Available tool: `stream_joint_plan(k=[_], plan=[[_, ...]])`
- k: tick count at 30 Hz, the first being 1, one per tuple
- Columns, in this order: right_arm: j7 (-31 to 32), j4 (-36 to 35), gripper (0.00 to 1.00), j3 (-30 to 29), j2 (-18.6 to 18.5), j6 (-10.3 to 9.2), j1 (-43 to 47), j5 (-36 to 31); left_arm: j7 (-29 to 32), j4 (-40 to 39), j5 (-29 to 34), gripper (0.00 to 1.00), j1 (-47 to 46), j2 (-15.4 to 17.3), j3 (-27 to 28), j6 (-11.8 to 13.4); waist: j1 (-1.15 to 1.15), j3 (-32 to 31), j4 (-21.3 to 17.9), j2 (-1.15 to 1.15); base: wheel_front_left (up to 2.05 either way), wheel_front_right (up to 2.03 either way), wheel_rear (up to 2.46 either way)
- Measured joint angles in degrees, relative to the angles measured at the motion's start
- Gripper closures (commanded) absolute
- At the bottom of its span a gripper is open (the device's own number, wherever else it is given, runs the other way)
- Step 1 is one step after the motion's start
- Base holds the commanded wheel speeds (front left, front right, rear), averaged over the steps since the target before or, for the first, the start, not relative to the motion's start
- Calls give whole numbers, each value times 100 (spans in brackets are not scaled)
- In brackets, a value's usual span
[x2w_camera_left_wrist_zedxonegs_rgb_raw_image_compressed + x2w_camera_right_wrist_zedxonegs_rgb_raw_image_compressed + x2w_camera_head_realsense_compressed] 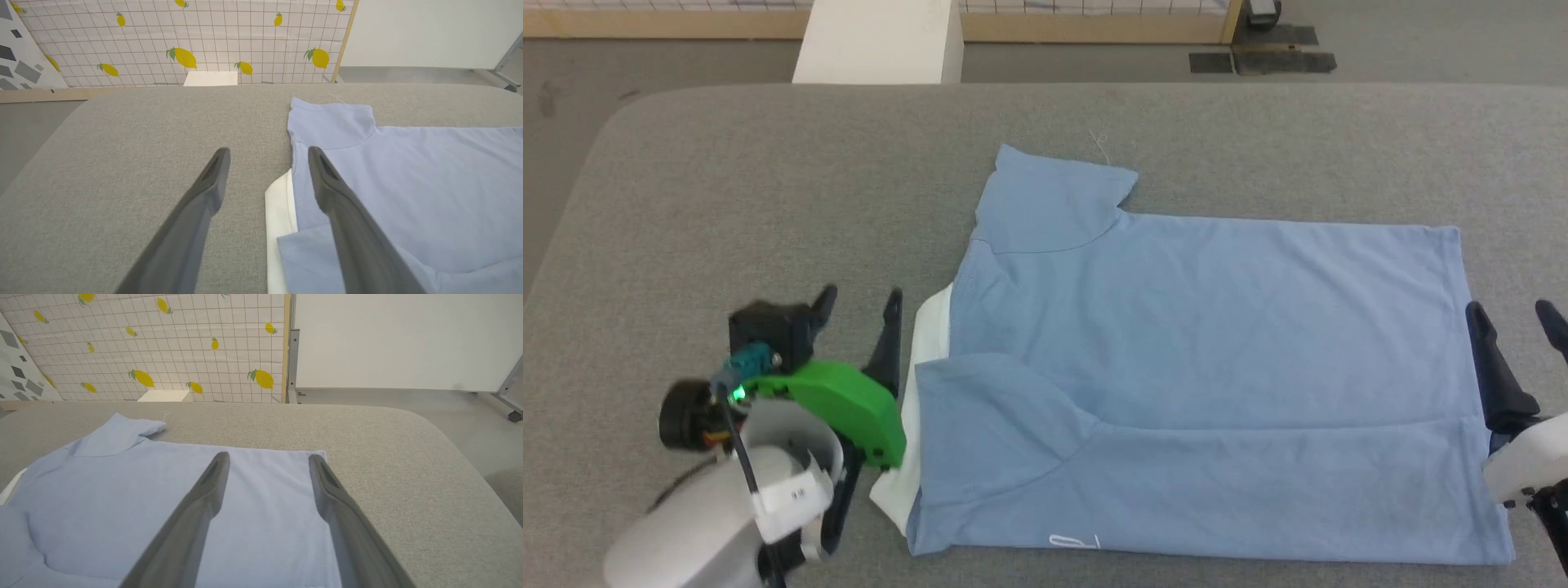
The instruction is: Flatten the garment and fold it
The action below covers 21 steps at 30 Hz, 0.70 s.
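Observation:
The garment (pixel 1209 367), a light blue T-shirt, lies spread on the grey table with its near long side folded up over its middle and a white strip showing along its left edge. A sleeve (pixel 1054 200) points to the far left. My left gripper (pixel 862 298) stands open just left of that white edge, holding nothing. In the left wrist view the garment (pixel 408 183) lies to the right of the left gripper (pixel 267 153). My right gripper (pixel 1511 314) stands open at the garment's right edge. In the right wrist view the right gripper (pixel 267 457) hovers over the garment (pixel 143 506).
The grey padded table (pixel 768 188) has bare room to the left and behind the garment. A white box (pixel 878 41) stands beyond the far edge. A lemon-patterned screen (pixel 184 36) closes off the back.

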Motion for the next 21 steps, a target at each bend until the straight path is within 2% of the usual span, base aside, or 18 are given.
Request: stream_joint_plan(k=[3, 6, 10, 15, 21], plan=[[-154, -90, 0, 1, 74, 0, -62, -79, 56, 62, 18, 0, -380, 19, 81, -191, 0, 133, -47, 0, 0, 0, 0], [-208, -198, 0, 8, 192, 0, -90, -171, 300, 344, -9, 0, -892, -21, 141, -488, 0, 310, -109, 0, 0, 0, 0], [-244, -377, 0, 14, 350, 0, -173, -302, 936, 972, -38, 0, -1663, -104, 67, -992, 0, 613, -223, 0, 0, 0, 0], [-285, -568, 0, 46, 472, 0, -273, -416, 1895, 1874, -148, 0, -2664, -292, -141, -1767, 0, 1055, -407, 0, 0, 0, 0], [-346, -694, 0, 156, 594, 0, -380, -490, 2938, 2875, -408, 0, -3692, -532, -218, -2426, 0, 1562, -664, 0, 0, 0, 0]])
